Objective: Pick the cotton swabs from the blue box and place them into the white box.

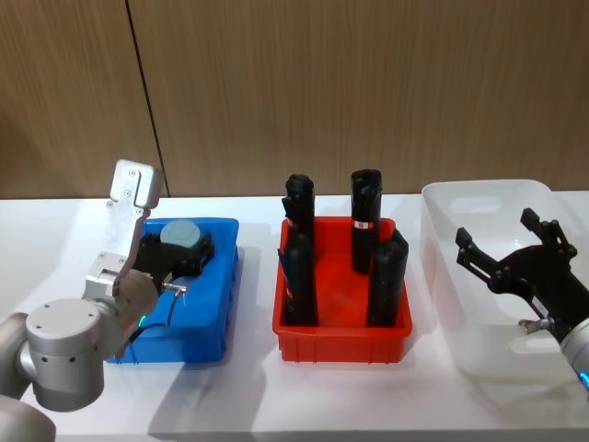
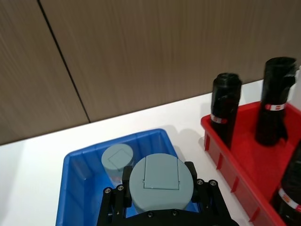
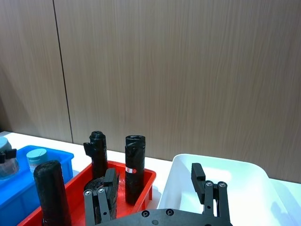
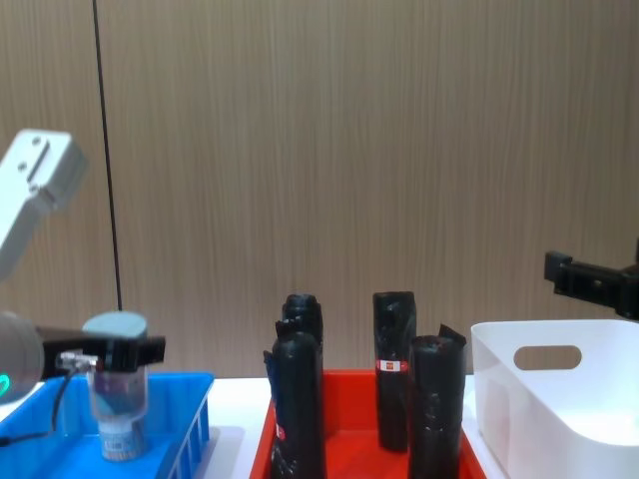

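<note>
Left gripper (image 1: 179,249) is clamping one cotton swabs tub (image 4: 118,404) at its lid, inside blue box (image 1: 225,304). Right gripper (image 1: 495,230) is hanging spread wide, empty, over white box (image 1: 442,241).

No writing can be read anywhere: the red-and-white bands on the black rolls (image 1: 364,222) and the printed label on the cotton swabs (image 4: 119,437) tub are too small to make out.

Black rolls (image 1: 365,216) inside red tray

White table (image 1: 55,244): blue box (image 1: 175,351); red tray (image 1: 340,345); white box (image 1: 440,267)
</note>
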`<state>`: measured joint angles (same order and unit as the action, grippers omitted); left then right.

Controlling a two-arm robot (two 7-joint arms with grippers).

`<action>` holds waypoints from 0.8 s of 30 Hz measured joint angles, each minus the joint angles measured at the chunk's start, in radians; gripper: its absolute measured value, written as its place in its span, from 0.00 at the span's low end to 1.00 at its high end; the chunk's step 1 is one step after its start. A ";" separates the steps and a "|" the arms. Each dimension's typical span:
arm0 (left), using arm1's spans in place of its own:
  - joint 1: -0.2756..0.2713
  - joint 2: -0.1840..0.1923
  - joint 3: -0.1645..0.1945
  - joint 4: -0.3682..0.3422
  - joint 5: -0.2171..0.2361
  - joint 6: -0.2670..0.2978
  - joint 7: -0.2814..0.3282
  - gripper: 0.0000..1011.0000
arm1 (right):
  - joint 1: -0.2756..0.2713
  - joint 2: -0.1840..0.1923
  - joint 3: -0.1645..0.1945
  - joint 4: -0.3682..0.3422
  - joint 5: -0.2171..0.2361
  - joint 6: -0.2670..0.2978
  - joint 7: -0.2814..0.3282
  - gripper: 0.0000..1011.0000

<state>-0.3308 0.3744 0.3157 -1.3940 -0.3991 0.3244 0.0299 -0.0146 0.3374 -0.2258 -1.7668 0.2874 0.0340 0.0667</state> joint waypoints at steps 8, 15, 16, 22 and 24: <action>0.038 0.037 -0.011 -0.097 0.000 -0.012 -0.066 0.66 | 0.000 0.000 0.000 0.000 0.000 0.000 0.000 0.99; 0.073 0.071 -0.023 -0.157 -0.045 -0.034 -0.161 0.66 | 0.000 0.000 0.000 0.000 0.000 0.000 0.000 0.99; 0.075 0.074 -0.024 -0.161 -0.052 -0.036 -0.173 0.66 | 0.000 0.000 0.000 0.000 0.000 0.000 0.000 0.99; 0.096 0.096 -0.032 -0.186 -0.098 -0.047 -0.260 0.66 | 0.000 0.000 0.000 0.000 0.000 0.000 0.000 0.99; 0.099 0.100 -0.033 -0.189 -0.109 -0.049 -0.286 0.66 | 0.000 0.000 0.000 0.000 0.000 0.000 0.000 0.99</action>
<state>-0.2320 0.4747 0.2831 -1.5829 -0.5078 0.2759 -0.2556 -0.0146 0.3375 -0.2259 -1.7668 0.2874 0.0340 0.0667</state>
